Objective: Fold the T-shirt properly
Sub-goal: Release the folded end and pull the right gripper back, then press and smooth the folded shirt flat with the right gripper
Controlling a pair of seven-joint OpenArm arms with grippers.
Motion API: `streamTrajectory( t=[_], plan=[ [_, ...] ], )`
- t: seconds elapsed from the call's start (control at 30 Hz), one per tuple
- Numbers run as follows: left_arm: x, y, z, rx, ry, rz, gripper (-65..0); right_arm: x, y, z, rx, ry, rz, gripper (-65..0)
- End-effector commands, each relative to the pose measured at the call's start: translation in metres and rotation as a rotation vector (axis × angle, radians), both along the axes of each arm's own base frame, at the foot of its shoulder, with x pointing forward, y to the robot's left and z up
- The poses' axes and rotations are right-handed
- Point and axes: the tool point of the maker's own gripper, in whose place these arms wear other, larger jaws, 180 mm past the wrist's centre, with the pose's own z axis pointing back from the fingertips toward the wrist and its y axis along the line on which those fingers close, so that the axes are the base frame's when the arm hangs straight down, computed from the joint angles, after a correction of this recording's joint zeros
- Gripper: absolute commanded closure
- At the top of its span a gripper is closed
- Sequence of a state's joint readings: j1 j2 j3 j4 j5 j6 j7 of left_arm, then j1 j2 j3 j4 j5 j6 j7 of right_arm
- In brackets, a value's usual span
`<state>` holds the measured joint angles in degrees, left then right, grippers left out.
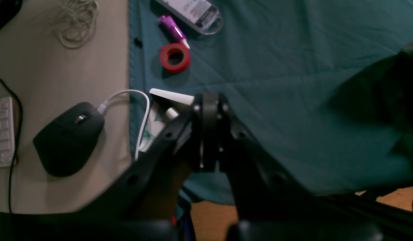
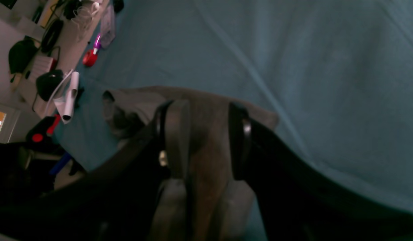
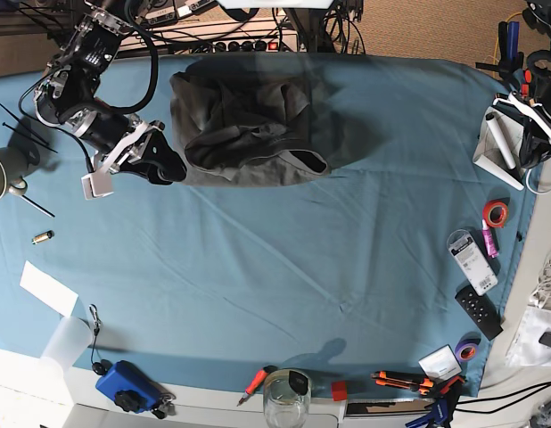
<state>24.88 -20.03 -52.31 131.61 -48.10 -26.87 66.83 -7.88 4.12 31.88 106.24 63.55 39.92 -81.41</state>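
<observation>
Charcoal-grey cotton, the T-shirt lies bunched and wrinkled on the teal table cloth, near the cloth's far edge in the base view and a little toward that view's left. One shirt is on the cloth, folded roughly over itself into an uneven block, with an open hem or sleeve mouth showing at its lower right corner.

The right gripper sits just beside the shirt's left edge in the base view. In the right wrist view its two dark fingers stand apart with a band of the grey shirt showing between them and beyond them; the jaws are partly open, and I cannot tell whether they pinch the fabric or only hover over it.

The left gripper is far from the shirt, at the right-hand edge of the cloth by the white stand. In the left wrist view its two fingers are pressed together with nothing between them, and the shirt is only a dark blurred mass at that picture's right side.

Counted around the cloth: one roll of red tape, one purple tube, one clear-packed item, one black remote, one glass jar, one blue device. Beside the cloth in the left wrist view lies one black mouse.
</observation>
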Motion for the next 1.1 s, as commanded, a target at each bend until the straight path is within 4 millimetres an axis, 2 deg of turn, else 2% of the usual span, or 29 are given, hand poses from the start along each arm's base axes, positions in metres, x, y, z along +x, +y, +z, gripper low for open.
streamTrajectory(
  t=[0.0, 0.1, 0.23, 0.37, 0.43, 0.6, 0.73, 0.93, 1.07],
  plan=[
    [0.004, -0.001, 0.011, 0.011, -0.039, -0.016, 0.0, 0.011, -0.003, 0.017, -0.002, -0.067, -0.008, -14.7],
    [0.004, -0.001, 0.011, 0.011, -0.039, -0.016, 0.0, 0.022, -0.009, 0.021, -0.037, -0.094, -0.037, -0.3],
    [0.004, -0.001, 0.011, 0.011, -0.039, -0.016, 0.0, 0.038, -0.018, 0.027, -0.087, -0.132, -0.079, 0.0],
    [0.004, -0.001, 0.011, 0.011, -0.039, -0.016, 0.0, 0.047, -0.005, 0.027, -0.116, -0.142, -0.045, 0.0],
    [0.004, -0.001, 0.011, 0.011, -0.039, -0.016, 0.0, 0.049, 0.007, 0.019, -0.148, -0.124, -0.008, 0.0],
    [0.004, -0.001, 0.011, 0.011, -0.039, -0.016, 0.0, 0.05, 0.03, -0.018, -0.195, -0.039, 0.064, 0.0],
    [0.004, -0.001, 0.011, 0.012, -0.039, -0.016, 0.0, 0.04, 0.045, -0.029, -0.176, 0.024, 0.136, 0.0],
    [0.004, -0.001, 0.011, 0.012, -0.041, -0.016, 0.0, 0.012, 0.077, -0.029, -0.046, 0.078, 0.263, 0.0],
    [0.005, -0.001, 0.012, 0.011, -0.048, -0.017, 0.0, -0.009, 0.094, -0.041, -0.021, 0.126, 0.32, 0.0]
  ],
)
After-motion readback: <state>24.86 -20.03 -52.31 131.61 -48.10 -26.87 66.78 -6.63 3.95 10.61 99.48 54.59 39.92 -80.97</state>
